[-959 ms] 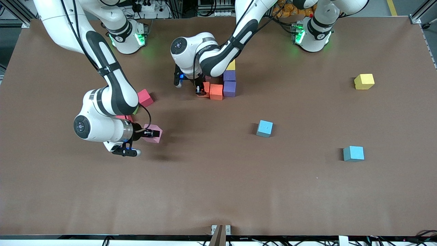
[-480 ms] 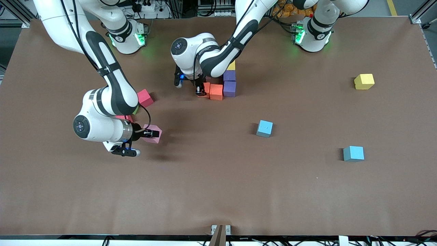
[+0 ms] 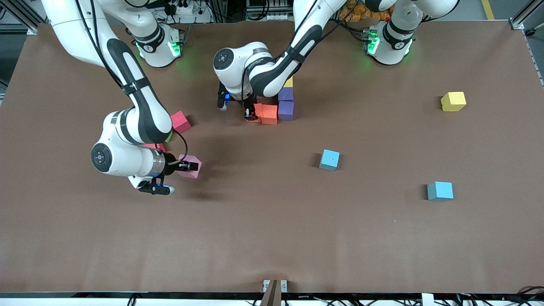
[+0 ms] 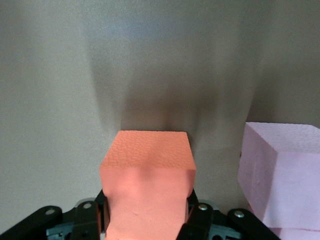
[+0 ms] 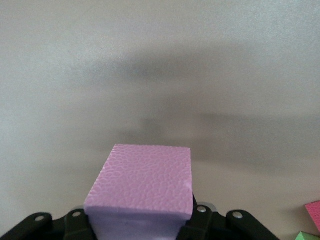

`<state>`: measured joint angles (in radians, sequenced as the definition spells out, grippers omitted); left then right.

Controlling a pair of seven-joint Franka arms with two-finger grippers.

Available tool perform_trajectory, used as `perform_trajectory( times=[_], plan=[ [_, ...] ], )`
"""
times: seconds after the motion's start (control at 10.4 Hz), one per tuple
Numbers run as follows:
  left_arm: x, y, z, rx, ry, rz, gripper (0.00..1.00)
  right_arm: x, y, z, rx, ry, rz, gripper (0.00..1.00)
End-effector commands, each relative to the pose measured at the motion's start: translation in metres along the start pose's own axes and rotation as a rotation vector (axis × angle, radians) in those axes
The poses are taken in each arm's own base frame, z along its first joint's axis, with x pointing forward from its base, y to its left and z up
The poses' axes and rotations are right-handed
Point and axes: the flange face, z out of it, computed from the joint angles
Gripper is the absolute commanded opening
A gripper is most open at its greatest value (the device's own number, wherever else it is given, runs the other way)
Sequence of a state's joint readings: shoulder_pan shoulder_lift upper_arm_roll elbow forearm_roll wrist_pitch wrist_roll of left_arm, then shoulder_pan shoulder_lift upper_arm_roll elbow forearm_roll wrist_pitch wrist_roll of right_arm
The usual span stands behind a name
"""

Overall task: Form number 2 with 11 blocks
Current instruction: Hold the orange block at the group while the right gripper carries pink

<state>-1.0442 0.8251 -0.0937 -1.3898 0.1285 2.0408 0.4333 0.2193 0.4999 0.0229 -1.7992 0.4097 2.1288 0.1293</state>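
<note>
The left pincer (image 3: pixel 248 111) was clenched on an orange block (image 4: pixel 148 192), low at the cluster of blocks in the middle of the tabletop (image 3: pixel 272 238), toward the robots' bases. That held cube sat just beside a second orange block (image 3: pixel 269 114), which touched a purple block (image 3: pixel 286 110). Another purple block (image 3: pixel 286 94) lay next to that one, farther from the front camera, and a yellow block (image 3: pixel 289 81) showed partly under the left arm, farther still. In the left wrist view a pale pink block (image 4: pixel 280 175) stood close beside the held orange one.

The right pincer (image 3: pixel 183 167) was clenched on a pink block (image 3: pixel 192 165) toward the right arm's end of the tabletop. A red block (image 3: pixel 180 121) lay nearby, farther from the front camera.

Well apart, toward the left arm's end, lay two light blue blocks (image 3: pixel 330 160) (image 3: pixel 440 191) and another yellow block (image 3: pixel 453 101).
</note>
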Motion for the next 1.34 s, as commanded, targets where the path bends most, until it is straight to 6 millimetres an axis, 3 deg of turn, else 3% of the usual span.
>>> perform_trajectory(
  times=[0.0, 0.67, 0.96, 1.06, 1.15, 1.25],
  plan=[
    [0.0, -0.004, -0.001, -0.003, -0.002, 0.017, 0.39, -0.01, -0.001, -0.007, 0.001, 0.012, 0.01, 0.27],
    [0.0, -0.003, 0.002, -0.005, -0.006, 0.019, 0.41, -0.012, -0.002, -0.004, -0.001, 0.009, 0.009, 0.27],
    [-0.001, -0.004, 0.003, -0.008, -0.006, 0.017, 0.49, -0.022, -0.018, 0.009, -0.01, 0.049, -0.003, 0.27],
    [-0.001, -0.004, 0.003, -0.008, -0.006, 0.017, 0.62, -0.024, -0.024, 0.011, -0.011, 0.052, 0.023, 0.27],
    [0.0, -0.003, 0.003, -0.008, -0.006, 0.015, 1.0, -0.029, -0.035, 0.016, -0.016, 0.047, 0.035, 0.26],
    [0.0, -0.003, 0.003, -0.008, -0.006, 0.017, 1.0, -0.035, -0.045, 0.021, -0.028, 0.044, 0.052, 0.25]
  ],
)
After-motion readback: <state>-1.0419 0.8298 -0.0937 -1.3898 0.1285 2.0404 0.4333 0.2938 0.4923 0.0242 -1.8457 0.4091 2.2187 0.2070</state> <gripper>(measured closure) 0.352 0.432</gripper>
